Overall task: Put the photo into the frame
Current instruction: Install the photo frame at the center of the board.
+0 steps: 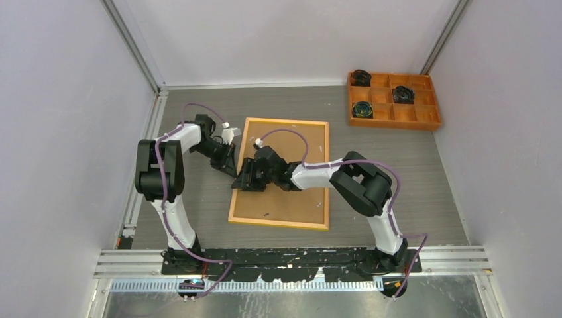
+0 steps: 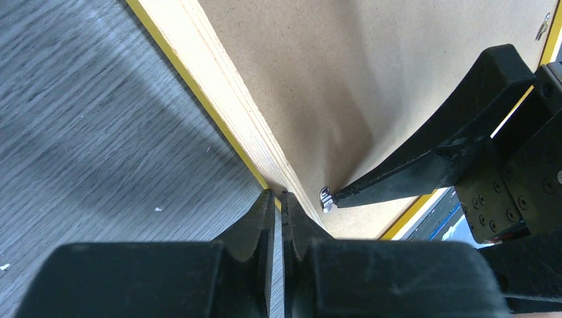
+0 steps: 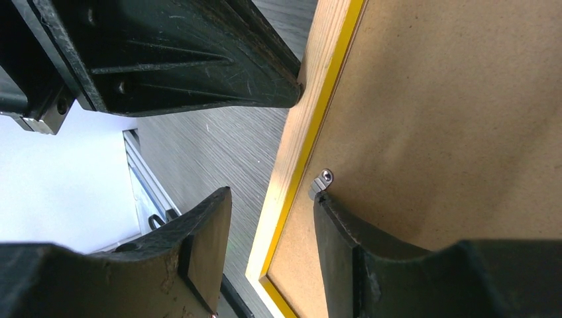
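Frame [image 1: 278, 223] face down, wrist views reveal clip [image 3: 323, 180] touching right fingers [image 3: 358, 258]

The top camera looks down from high behind the near edge of the table [image 1: 397, 172], far enough to take in all of it. Each wrist camera peers along its own hand — left hand [image 2: 278, 195], right hand [image 3: 272, 199] — very close to the frame [image 1: 278, 223] at its left edge, the stretch all three views share.
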Tool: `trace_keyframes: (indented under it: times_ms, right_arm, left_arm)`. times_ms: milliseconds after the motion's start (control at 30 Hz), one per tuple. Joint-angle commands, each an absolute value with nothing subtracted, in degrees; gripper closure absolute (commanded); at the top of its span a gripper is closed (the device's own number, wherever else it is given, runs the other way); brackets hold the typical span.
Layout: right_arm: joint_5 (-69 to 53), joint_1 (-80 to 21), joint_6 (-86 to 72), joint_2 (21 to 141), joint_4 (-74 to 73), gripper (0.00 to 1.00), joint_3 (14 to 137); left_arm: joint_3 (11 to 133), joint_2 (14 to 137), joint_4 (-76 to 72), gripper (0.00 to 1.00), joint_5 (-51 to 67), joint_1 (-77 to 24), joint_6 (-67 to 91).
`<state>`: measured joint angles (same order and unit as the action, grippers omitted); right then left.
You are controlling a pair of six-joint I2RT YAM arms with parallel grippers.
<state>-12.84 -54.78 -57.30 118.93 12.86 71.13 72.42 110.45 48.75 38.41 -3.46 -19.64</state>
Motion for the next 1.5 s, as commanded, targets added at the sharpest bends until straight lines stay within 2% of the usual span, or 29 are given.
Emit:
trace_keyframes:
  times_ms: [0, 967, 1300, 1467]
  right_arm:
    - [-10.4, -55.1, -56.0, 120.3, 15.0, 0.46, 72.9]
    - [-8.4, -55.0, -53.2, 123.2, 14.1, 0.5, 76.0]
    - [-8.9, -54.7, -54.0, 123.9, 18.1, 0.5, 75.8]
    - [-10.9, -53.6, -55.9, 119.9, 21.9, 0.5, 72.6]
  left_arm:
    - [71.8, 110.5, 48.8, 0.93, 37.6, -4.3, -20.0]
    - [71.2, 109.8, 49.3, 0.95, 38.0, -4.6, -20.9]
    - [71.2, 109.9, 49.5, 0.95, 37.9, -4.8, -21.2]
    - [72.2, 109.6, 50.5, 0.95, 37.8, -4.8, -21.2]
